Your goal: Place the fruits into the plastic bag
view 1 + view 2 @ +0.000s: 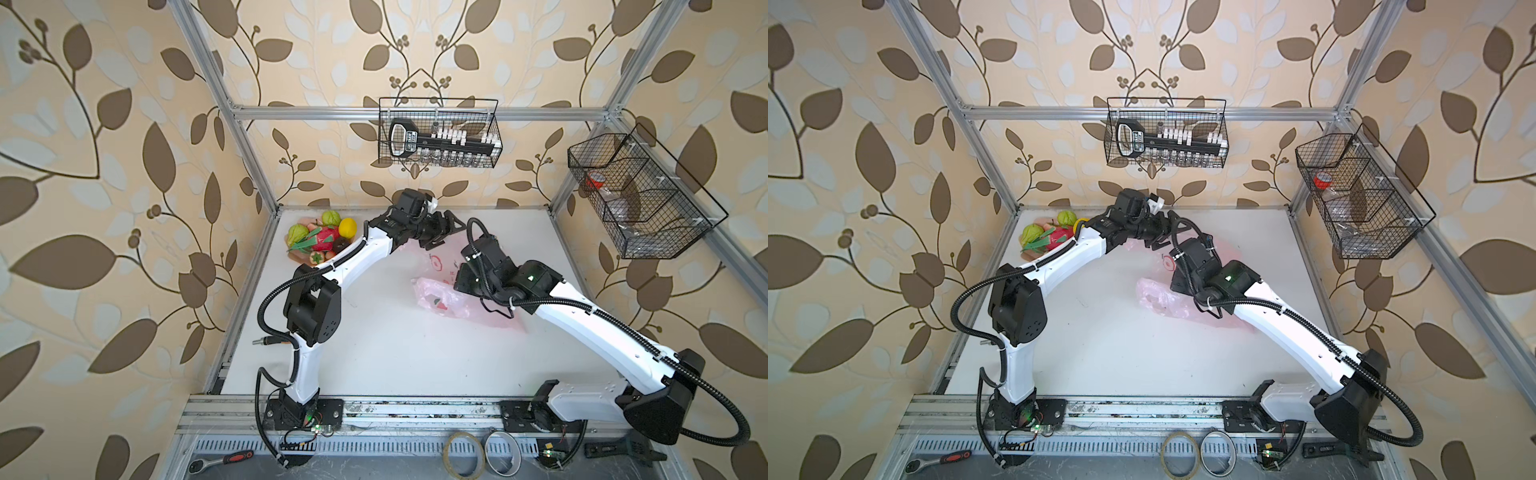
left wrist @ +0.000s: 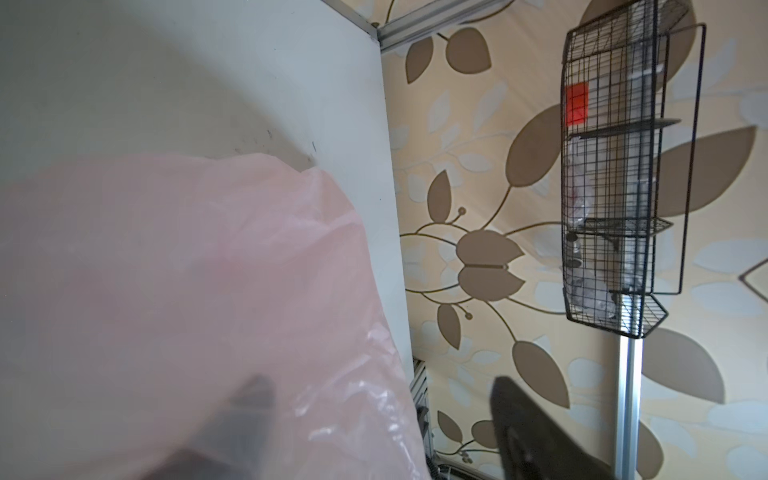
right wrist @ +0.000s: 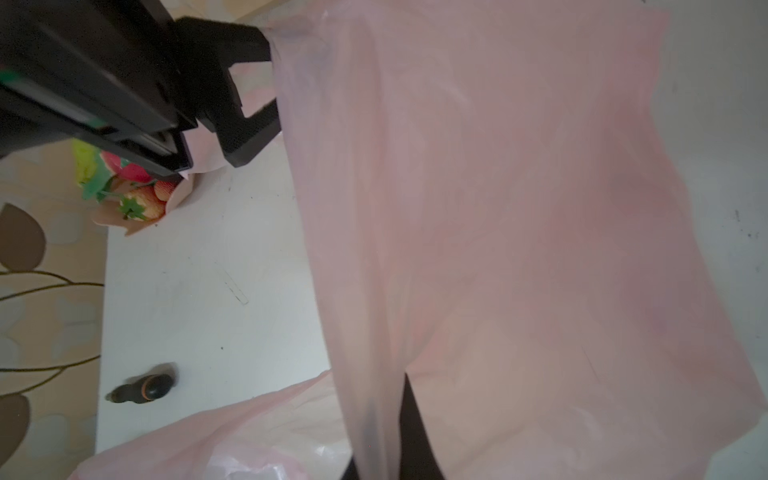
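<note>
The white table (image 1: 374,353) carries the crumpled pale-pink plastic bag (image 1: 440,299) right of centre. The right gripper (image 3: 390,419) pinches its film tight. The left gripper (image 2: 378,390) stands spread at its far edge. The peach dish (image 1: 297,259) in the far-left corner bears the heaped fruits (image 1: 324,239).

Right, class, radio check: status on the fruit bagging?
Left gripper open, fingers at edge of thin pale-pink plastic bag. Right gripper shut on that bag. Small toy fruits piled on peach-pink petal-edged dish, none visibly bagged. Left forearm close beside dish.
</note>
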Controlling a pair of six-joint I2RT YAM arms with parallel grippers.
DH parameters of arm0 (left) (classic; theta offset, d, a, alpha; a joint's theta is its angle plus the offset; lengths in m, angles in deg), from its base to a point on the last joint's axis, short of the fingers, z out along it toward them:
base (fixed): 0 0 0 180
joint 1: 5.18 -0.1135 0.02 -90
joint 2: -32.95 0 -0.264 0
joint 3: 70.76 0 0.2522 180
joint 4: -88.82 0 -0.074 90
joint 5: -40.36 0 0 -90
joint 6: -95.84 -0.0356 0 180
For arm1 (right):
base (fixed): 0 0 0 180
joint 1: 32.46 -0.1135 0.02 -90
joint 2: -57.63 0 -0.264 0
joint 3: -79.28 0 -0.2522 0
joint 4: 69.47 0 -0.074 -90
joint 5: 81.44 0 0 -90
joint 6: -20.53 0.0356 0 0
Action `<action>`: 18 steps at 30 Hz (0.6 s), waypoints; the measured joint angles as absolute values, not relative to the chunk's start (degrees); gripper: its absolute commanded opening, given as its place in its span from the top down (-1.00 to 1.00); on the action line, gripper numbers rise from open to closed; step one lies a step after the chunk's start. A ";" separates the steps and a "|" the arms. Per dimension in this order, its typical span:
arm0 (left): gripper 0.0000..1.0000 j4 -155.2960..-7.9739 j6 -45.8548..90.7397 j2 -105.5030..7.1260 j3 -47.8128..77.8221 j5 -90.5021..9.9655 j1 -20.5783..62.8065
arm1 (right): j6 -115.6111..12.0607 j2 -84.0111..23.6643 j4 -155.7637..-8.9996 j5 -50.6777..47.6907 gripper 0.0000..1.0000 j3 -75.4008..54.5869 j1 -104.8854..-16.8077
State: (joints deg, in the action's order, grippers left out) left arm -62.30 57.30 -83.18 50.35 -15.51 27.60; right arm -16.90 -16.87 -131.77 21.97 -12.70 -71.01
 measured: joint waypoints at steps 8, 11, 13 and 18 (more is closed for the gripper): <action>-0.98 -57.08 57.32 -88.80 69.46 -14.70 25.81 | -16.50 -16.83 -125.78 10.41 1.00 -14.51 -63.84; -0.98 -55.70 57.21 -89.04 70.83 -13.56 25.17 | -16.50 -16.72 -123.70 6.87 1.00 -15.32 -62.33; -0.98 -54.10 56.21 -87.64 67.47 -13.72 25.02 | -16.33 -16.70 -122.85 4.90 1.00 -16.53 -61.57; -0.98 -49.32 52.62 -81.65 53.98 -12.10 23.88 | -14.62 -16.72 -122.15 3.63 1.00 -17.95 -61.24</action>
State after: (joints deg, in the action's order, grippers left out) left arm -49.32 52.62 -81.65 53.98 -12.10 23.88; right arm -14.62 -16.72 -122.15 3.63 -17.95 -61.24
